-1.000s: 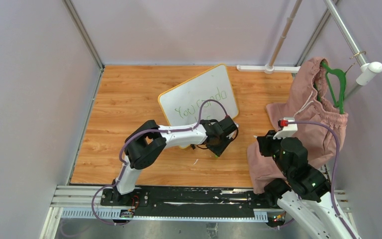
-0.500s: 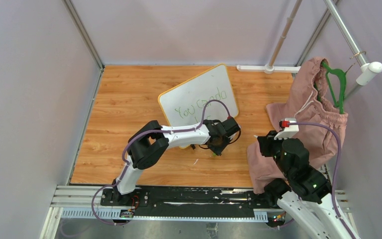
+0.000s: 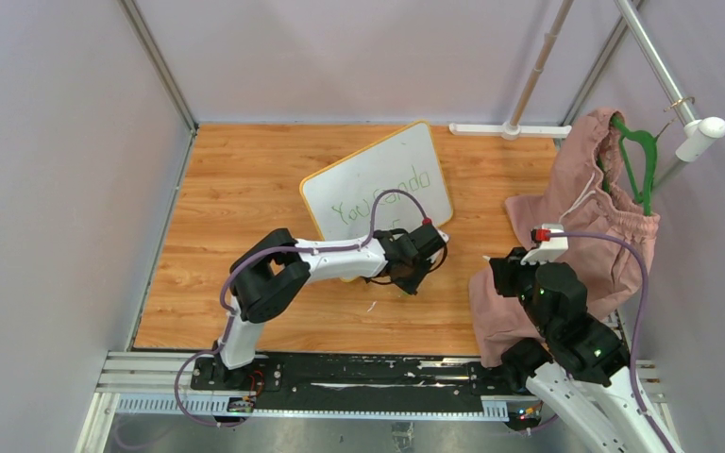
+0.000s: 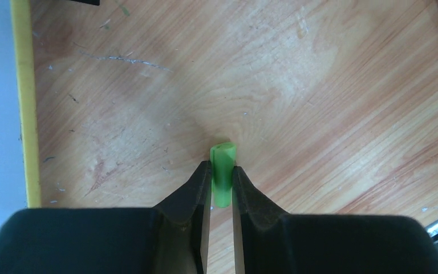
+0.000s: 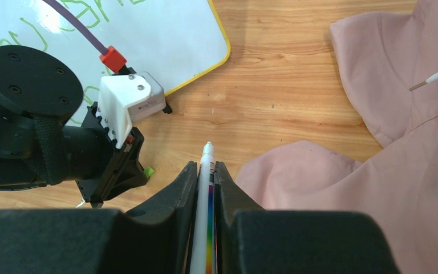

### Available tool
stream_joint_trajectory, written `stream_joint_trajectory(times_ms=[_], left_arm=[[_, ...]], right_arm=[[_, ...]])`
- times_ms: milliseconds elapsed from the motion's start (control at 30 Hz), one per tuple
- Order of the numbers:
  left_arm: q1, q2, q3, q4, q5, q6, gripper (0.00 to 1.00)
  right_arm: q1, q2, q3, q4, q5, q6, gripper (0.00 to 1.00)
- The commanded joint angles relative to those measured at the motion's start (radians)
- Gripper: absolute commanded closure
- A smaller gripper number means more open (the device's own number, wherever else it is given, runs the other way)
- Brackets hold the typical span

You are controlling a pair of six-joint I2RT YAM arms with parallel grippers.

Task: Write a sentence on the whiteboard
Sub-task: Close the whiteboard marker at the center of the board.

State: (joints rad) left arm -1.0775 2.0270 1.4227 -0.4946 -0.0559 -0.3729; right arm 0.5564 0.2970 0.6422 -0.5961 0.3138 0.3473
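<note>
The whiteboard (image 3: 378, 175) lies tilted at the back centre of the wooden table, its yellow rim showing in the left wrist view (image 4: 24, 103). The sentence (image 3: 382, 200) is green lettering, "You can do" legible, with the lower line mostly hidden behind my left arm. Just in front of the board my left gripper (image 3: 413, 276) points down at the table. Its jaws (image 4: 221, 168) press on both sides of a small green marker cap (image 4: 224, 153). My right gripper (image 5: 205, 168) is shut on a white marker (image 5: 207, 155) with a rainbow stripe, its tip pointing toward the left gripper (image 5: 111, 171).
A pink garment (image 3: 581, 222) on a green hanger (image 3: 634, 160) hangs from a metal rail at the right and spills onto the table. A white pole base (image 3: 510, 129) lies along the back edge. Grey walls close in the left and back sides.
The left gripper's jaws have closed in on the green cap, and its wrist has shifted slightly left. The right arm and marker have not moved.
</note>
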Motion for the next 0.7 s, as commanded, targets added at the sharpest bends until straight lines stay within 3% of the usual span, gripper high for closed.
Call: stream_joint_trajectory(times_ms=[0,300,667], left_arm=[[0.019,-0.053,-0.086,0.093,0.076,-0.085,1.00],[0.036,-0.212,-0.117,0.151,0.075,-0.133,1.00],[0.093,-0.528,-0.173,0.194,0.009,-0.190,1.00]], right_arm=[[0.003,-0.016,-0.007,0.019,0.009,0.008,1.00],[0.004,-0.026,-0.013,0.050,-0.060,-0.005,1.00],[0.002,-0.062,-0.015,0.224,-0.335,-0.019,1.00]])
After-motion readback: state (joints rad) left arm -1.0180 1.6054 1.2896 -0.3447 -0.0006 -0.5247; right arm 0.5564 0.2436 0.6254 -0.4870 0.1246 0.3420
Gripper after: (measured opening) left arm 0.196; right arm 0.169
